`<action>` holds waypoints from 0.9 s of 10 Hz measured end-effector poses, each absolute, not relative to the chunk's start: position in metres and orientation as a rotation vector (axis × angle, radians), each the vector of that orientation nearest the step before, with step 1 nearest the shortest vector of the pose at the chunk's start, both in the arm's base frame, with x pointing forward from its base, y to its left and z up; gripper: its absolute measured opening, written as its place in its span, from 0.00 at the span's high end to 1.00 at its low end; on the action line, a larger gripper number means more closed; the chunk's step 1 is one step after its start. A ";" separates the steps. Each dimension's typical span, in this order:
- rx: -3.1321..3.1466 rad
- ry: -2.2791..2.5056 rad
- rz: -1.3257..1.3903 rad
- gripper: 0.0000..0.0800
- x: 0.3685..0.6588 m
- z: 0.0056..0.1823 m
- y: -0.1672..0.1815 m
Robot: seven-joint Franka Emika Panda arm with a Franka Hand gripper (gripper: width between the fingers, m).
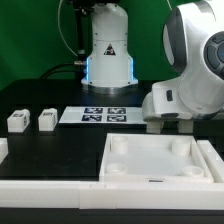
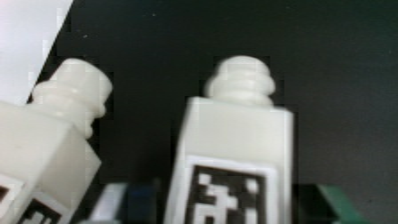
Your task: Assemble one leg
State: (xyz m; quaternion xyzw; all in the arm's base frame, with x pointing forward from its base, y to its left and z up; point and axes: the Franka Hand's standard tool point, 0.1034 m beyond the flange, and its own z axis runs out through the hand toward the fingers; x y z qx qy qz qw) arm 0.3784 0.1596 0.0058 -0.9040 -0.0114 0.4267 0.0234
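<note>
In the wrist view a white leg (image 2: pixel 235 150) with a black-and-white tag on its face and a ribbed peg at its far end lies between my gripper (image 2: pixel 228 208) jaws. The jaws stand on either side of it, with a dark gap showing on one side. A second leg (image 2: pixel 54 135) lies close beside it. In the exterior view two more legs (image 1: pixel 18 122) (image 1: pixel 47 120) stand on the black table at the left. The arm (image 1: pixel 190 85) fills the right side and hides most of the gripper and the legs under it.
The large white tabletop (image 1: pixel 113 172) with round corner sockets lies at the front centre-right. The marker board (image 1: pixel 103 115) lies flat behind it. The robot base (image 1: pixel 108 55) stands at the back. A white strip (image 2: pixel 25 40) shows at the wrist view's edge.
</note>
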 end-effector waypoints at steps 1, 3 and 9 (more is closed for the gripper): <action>-2.799 -0.038 1.319 0.64 0.379 0.006 0.161; -2.799 -0.042 1.318 0.64 0.379 0.006 0.162; -2.775 -0.052 1.357 0.64 0.393 0.067 0.147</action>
